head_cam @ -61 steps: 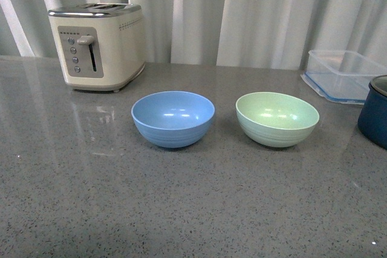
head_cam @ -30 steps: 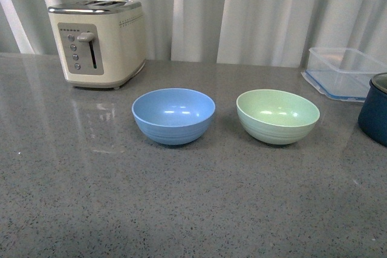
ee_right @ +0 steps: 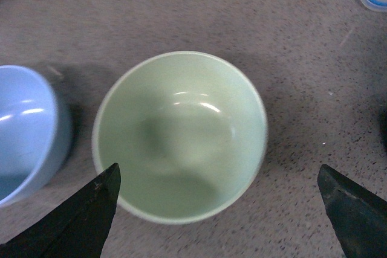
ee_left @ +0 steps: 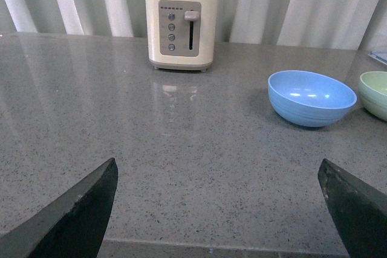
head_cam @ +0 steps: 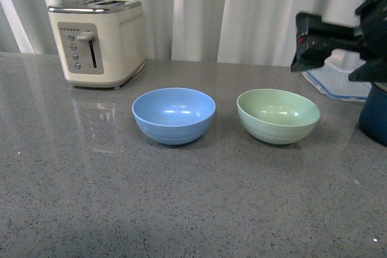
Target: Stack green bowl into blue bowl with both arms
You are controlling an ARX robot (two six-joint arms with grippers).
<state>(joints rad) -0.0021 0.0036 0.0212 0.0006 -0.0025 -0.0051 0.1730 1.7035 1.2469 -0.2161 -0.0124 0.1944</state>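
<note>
Green bowl [head_cam: 278, 116] sits upright on the table [head_cam: 181, 209], right of centre. Blue bowl [head_cam: 173, 115] is just left of it, with a clear gap and no contact. Both are empty. Toaster [head_cam: 100, 40] far left, clear container [head_cam: 344, 86] and dark pot [head_cam: 375, 119] at the right edge, pot near the green bowl

Right pincer [ee_right: 221, 209]: fingers spread wide, holding nothing, hovering above the green bowl and looking straight down into it. Left pincer [ee_left: 221, 209]: also spread and empty, low over the near-left table, well apart from the blue bowl

Handling, my read: looks like thin glossy plastic, so light, stiff, not fragile. The matte skin should grip fairly well, but the round wall will likely slip out of a squeeze across the full width. Take the rim, one finger inside and one outside, on the side away from the blue bowl. A light bowl will tilt in a single rim pinch, so keep your lift level. The bowls are the same size, so don't expect a snug nest. Steady the blue bowl's left rim with the left pincer, or it may skate on the glossy table
</note>
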